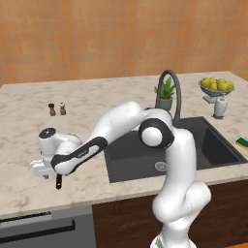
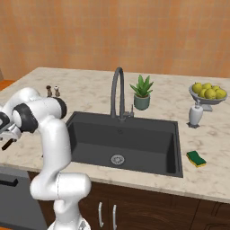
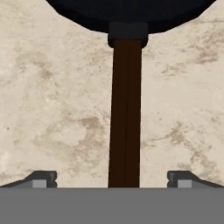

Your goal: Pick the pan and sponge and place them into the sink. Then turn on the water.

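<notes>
- A home kitchen, rendered: a marble-look counter (image 2: 90, 96) with a dark grey sink (image 2: 130, 134) set in it and an arched tap (image 2: 117, 92) at the basin's 12 o'clock.
- Fruit bowl (image 2: 207, 94) at the sink's 2 o'clock.
- Brown cabinet doors (image 2: 134, 206) below.

marble counter (image 2: 99, 90), pan (image 3: 131, 11), sponge (image 2: 196, 158)

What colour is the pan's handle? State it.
Dark brown, nearly black along its middle line. The pan's handle shows best in the hand view, running straight down from the black pan.

black pan (image 3: 131, 13), yellow-green sponge (image 2: 196, 158), dark grey sink (image 2: 130, 134)
</notes>
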Available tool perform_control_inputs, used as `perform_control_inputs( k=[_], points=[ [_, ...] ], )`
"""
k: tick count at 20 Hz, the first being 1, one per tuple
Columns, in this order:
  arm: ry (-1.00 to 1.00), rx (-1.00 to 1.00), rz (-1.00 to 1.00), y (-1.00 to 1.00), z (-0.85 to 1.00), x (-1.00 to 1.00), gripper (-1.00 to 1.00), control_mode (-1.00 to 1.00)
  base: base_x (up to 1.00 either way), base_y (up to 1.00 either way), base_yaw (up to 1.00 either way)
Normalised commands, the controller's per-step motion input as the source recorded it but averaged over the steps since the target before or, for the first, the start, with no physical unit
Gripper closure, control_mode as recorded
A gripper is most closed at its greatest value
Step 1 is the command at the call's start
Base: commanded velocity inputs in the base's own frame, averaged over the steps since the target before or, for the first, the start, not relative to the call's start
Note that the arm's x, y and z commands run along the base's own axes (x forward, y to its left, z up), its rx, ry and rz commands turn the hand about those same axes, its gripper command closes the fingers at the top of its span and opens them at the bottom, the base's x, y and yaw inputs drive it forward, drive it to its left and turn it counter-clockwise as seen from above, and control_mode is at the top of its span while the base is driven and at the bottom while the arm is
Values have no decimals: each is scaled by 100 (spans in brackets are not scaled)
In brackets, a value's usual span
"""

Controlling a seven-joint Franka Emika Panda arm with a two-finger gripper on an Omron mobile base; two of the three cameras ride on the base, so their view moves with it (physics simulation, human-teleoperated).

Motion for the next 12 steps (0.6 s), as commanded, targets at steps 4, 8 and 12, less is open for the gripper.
perform_control_inputs(
  k=[4, 8, 12],
  points=[
    [1, 0, 0, 0, -46, 0, -100, -100, 0, 0, 0],
    [0, 0, 0, 0, -9, -3, -100, -100, 0, 0, 0],
    [0, 0, 0, 0, 0, 0, -100, -100, 0, 0, 0]
  ],
)
